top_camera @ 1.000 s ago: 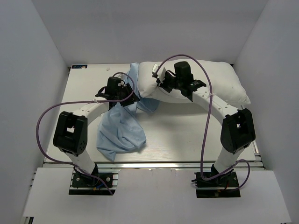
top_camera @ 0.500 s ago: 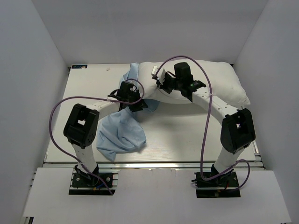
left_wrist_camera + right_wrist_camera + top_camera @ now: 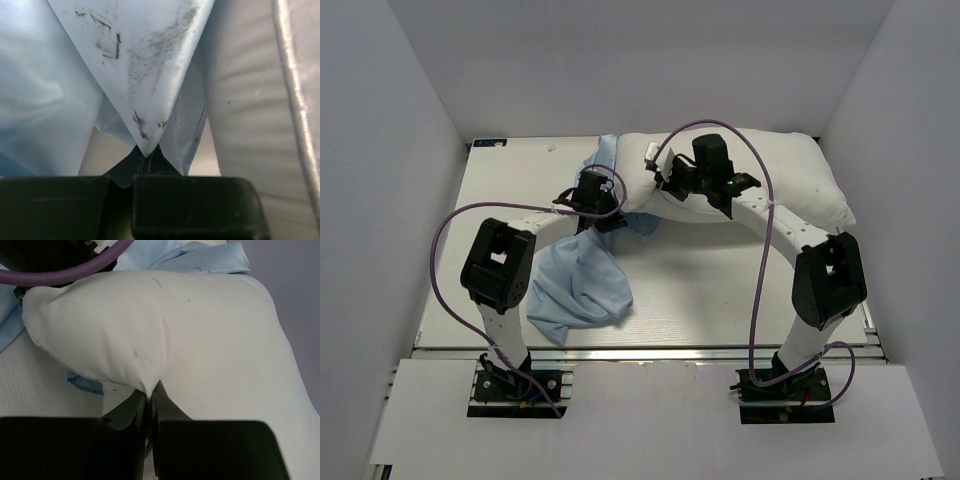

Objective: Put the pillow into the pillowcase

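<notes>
1. The pillow (image 3: 775,175) lies lengthwise across the far right of the surface (image 3: 700,285). Its left end reaches the middle of the far edge.
2. The pillowcase (image 3: 580,285) is bunched in a wrinkled heap at the left centre. A strip of it runs up to the pillow's left end, with blue cloth showing both beyond that end and along its near edge.
3. The left jaws sit just at the pillow's left end, where the blue cloth meets it.
4. In the left wrist view these jaws are clenched on the pillowcase (image 3: 145,75). A fold of the smudged blue cloth narrows to a point and disappears between the closed fingertips.
5. In the same view the pillow (image 3: 245,125) fills the right side, close beside the gripped fold. Whether it touches the fold cannot be told.
6. The right jaws are over the left half of the pillow, at its near edge.
7. In the right wrist view they are pinched tight on the pillow (image 3: 200,340). A tuck of its white cover is drawn down into the closed fingertips, and creases spread up from the pinch.
8. Beyond the pillow in that view, pillowcase (image 3: 200,260) cloth shows at the top and a small piece shows under the pillow's lower left edge.
9. A purple cable (image 3: 60,272) crosses the top left corner.
</notes>
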